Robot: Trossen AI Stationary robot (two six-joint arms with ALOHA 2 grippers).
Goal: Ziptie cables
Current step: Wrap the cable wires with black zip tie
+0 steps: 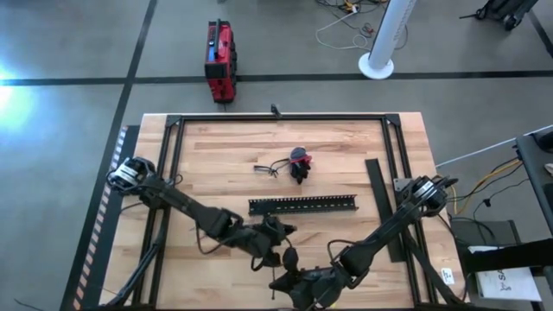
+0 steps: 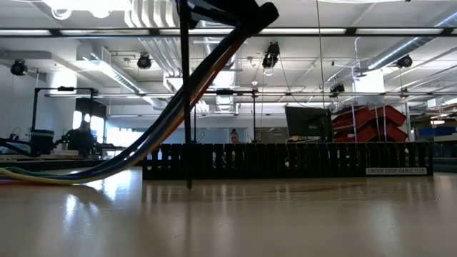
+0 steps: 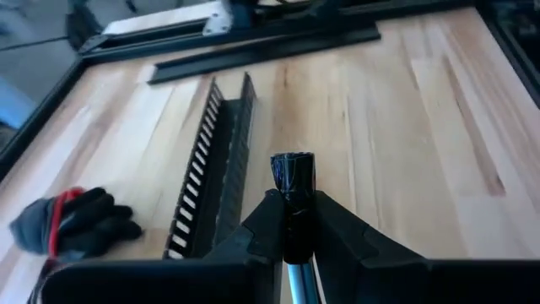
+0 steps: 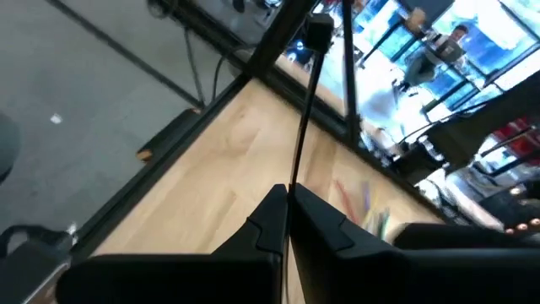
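— Left hand?

— Pressed together on the cables, right at the dark taped end, which pokes up just past the fingertips. Near the front edge of the desk, close to the middle.

— And the look of the cables?

— Thin, long, flexible strands packed side by side into one bundle. Green-yellow, blue and reddish among darker ones. In the low view, sweeping down from the raised end in a long curve, then lying flat along the desk off to one side. Bound tight and black at the gripped end, loose lower down.

— Right hand?

— Closed on the ziptie, fingertips meeting on the strip. Just beside the left hand, a little nearer the front edge.

— Shape of the ziptie?

— Very thin, black, straight, standing nearly upright out of the fingertips, with a small square head at the top. Crossing in front of the cables in the low view. Lower tip down at the desk or just short of it; cannot tell which.

— Anything else on the desk?

— Black comb-slotted duct lying across the middle, behind both hands. Flat black cover strip off to the right. Red-and-black lump farther back, well apart from the cables.
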